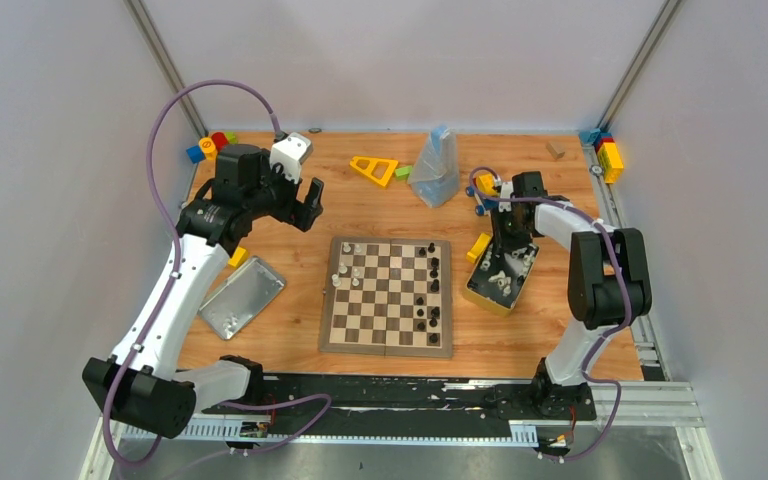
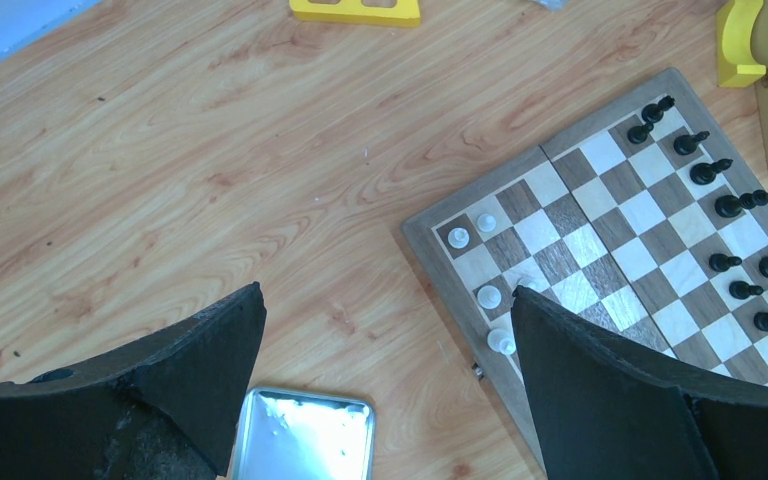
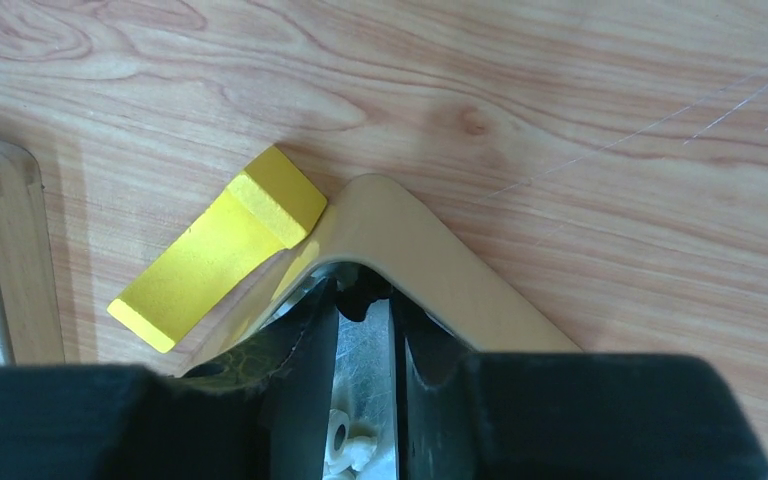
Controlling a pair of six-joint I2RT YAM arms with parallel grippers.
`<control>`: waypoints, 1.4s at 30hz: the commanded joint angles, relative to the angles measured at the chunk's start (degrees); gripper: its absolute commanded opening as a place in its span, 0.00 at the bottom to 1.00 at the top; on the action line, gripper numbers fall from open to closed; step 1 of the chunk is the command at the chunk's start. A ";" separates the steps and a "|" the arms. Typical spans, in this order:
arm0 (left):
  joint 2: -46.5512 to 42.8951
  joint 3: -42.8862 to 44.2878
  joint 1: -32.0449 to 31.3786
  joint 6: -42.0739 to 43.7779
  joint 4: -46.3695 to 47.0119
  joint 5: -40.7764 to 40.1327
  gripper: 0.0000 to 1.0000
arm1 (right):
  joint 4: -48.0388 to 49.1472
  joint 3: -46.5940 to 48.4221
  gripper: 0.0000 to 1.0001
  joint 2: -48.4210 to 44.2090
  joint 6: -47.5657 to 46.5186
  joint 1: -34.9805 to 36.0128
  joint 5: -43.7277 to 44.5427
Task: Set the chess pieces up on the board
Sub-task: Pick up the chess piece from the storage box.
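In the upper left of the overhead view, my left gripper [image 1: 305, 205] is hanging over the bare table [image 1: 295, 345], just off the far left corner of the board [image 1: 385, 347]. Through its wrist camera I am seeing its fingers [image 2: 195, 375] spread wide apart, with nothing held between them. Below them, at the bottom of that frame, a silver lid [image 2: 305, 435] is lying flat on the table, near the board's left edge without touching it.

The board is sitting in the middle of the table, in front of both arm bases. A few white pieces [image 2: 485, 222] are standing along its left side, one of them [image 2: 501, 342] out on the brown border. Several black pieces [image 2: 730, 205] are lining its right side, in the last two files. Beyond the board, a yellow triangle [image 1: 373, 170] and a clear plastic bag [image 1: 437, 168] are lying near the back edge.

To the right of the board, my right gripper [image 1: 499, 250] is reaching down into the yellow-sided tin box [image 1: 488, 298]. Its wrist view is showing the fingers [image 3: 310, 390] drawn close together, only a narrow strip of metal floor between them. Something dark is sitting at their tips, and I cannot tell whether they are gripping it. Loose cream pieces [image 3: 345, 440] are lying in the tin under the fingers. A yellow block [image 3: 215, 250] is resting against the tin's outer corner.
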 commanded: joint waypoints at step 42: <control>9.95 0.57 -2.66 -0.39 7.26 43.59 0.93 | -18.16 1.73 0.08 -26.55 -20.94 11.70 -33.53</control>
